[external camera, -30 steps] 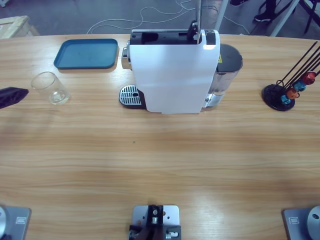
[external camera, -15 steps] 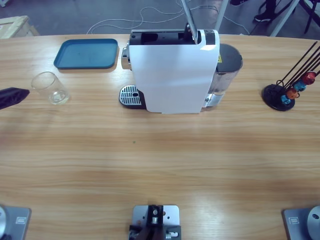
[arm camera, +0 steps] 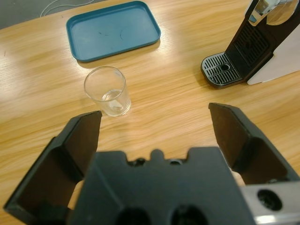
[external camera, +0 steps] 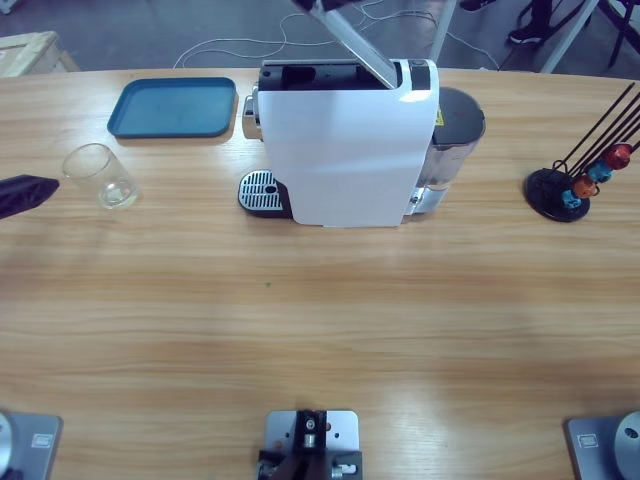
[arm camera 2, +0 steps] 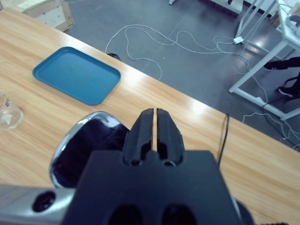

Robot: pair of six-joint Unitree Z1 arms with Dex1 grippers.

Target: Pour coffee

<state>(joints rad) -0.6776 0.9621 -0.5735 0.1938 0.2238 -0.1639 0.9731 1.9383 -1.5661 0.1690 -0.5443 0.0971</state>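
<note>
A small clear glass tumbler point(external camera: 100, 176) stands upright on the table at the left, with a shallow bit of clear liquid at its bottom. My left gripper point(arm camera: 154, 112) is open and sits short of the tumbler point(arm camera: 107, 91), not touching it. In the high view it shows as a black tip point(external camera: 25, 192) at the left edge. The white coffee machine point(external camera: 345, 145) stands mid-table, its chrome lever point(external camera: 352, 42) raised and leaning up-left. My right gripper point(arm camera 2: 154, 112) is shut and hovers right over the lever's chrome handle point(arm camera 2: 86, 150).
A blue tray point(external camera: 172, 107) lies behind the tumbler. The machine's round drip grille point(external camera: 260, 190) faces left towards the tumbler. A black capsule rack point(external camera: 575, 185) with coloured capsules stands at the far right. Cables lie on the floor beyond the table.
The machine's lever has swung from nearly upright to leaning far up-left. The tumbler and my left gripper have not moved.
</note>
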